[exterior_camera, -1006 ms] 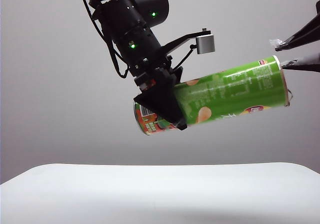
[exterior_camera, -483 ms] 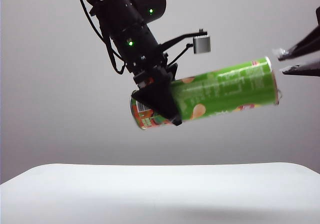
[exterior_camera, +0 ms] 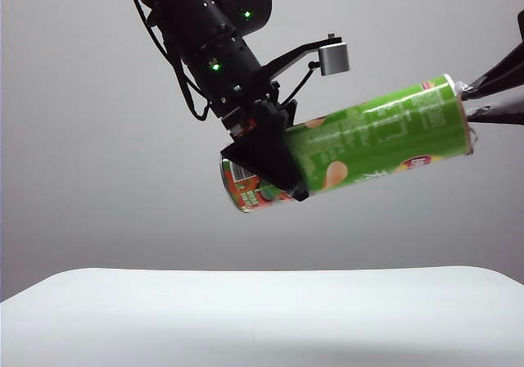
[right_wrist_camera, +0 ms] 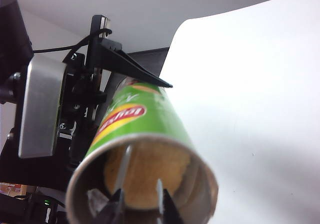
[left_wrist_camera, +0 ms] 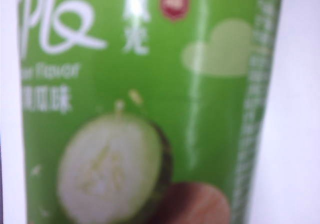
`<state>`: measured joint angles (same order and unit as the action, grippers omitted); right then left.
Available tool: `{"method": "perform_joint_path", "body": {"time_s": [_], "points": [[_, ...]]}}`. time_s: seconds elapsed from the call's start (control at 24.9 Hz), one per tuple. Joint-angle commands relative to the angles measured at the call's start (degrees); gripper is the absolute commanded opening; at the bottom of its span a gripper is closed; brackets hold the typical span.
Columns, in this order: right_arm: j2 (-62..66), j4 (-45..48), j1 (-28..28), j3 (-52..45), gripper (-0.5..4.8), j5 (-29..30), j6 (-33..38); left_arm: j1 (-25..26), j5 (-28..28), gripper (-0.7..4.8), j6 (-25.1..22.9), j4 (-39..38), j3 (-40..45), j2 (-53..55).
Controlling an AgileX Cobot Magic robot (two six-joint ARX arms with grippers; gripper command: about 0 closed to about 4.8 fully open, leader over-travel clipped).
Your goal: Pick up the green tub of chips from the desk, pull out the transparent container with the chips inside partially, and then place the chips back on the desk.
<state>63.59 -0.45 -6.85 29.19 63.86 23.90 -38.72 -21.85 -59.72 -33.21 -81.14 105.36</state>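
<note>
Fingers (right_wrist_camera: pixel 161 204) of the right gripper (right_wrist_camera: pixel 140 206) reach into the open mouth of the green tub of chips (exterior_camera: pixel 360 147), standing a little apart with nothing visible between them; whether they already pinch the lip of the transparent container (right_wrist_camera: pixel 125 171) I cannot tell, since the clear plastic barely shows against the chips (right_wrist_camera: pixel 150 171) stacked behind it. That tub hangs high above the desk (exterior_camera: pixel 262 314), lying nearly level with its open end tipped slightly up toward the right side of the exterior view and its red-orange base end lower on the left. Clamped across the tube near that base end is the left gripper (exterior_camera: pixel 270 166), its jaws set wide around the cardboard; its own wrist camera shows only a blurred stretch of green label. As for handling, the tube looks light and fairly stiff along its length, but the cardboard wall would likely dent under a hard squeeze, so the hold near the base seems sensible. I judge the tray inside to be flimsy and slippery, best taken by its rounded lip with a gentle pinch and drawn straight along the tube's axis. Those crisps are brittle and would crack if the tray twisted or snagged on the rim.
</note>
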Motion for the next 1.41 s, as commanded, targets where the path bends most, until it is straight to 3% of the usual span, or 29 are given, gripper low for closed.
{"method": "perform_joint_path", "body": {"time_s": [0.04,0.28,0.6,1.17,1.41], "points": [[-0.2,1.0,0.1,0.3,0.94,0.1,-0.3,-0.7,-1.4,2.68,0.1,1.6,-0.4,-0.3],[-0.2,1.2,0.2,0.3,0.95,0.2,0.1,-1.0,-0.8,2.69,0.2,2.9,-0.4,0.1],[-0.2,1.0,0.2,0.3,1.15,0.3,0.1,-0.5,5.0,2.73,0.0,-0.1,-0.4,1.7],[-0.1,0.1,0.2,0.2,1.13,-1.4,-1.5,-0.5,3.5,2.73,0.2,3.3,-0.7,1.6],[-0.1,0.5,0.2,0.2,1.13,-3.6,-1.6,-0.6,-0.3,2.73,0.2,4.2,-0.8,1.7]]}}
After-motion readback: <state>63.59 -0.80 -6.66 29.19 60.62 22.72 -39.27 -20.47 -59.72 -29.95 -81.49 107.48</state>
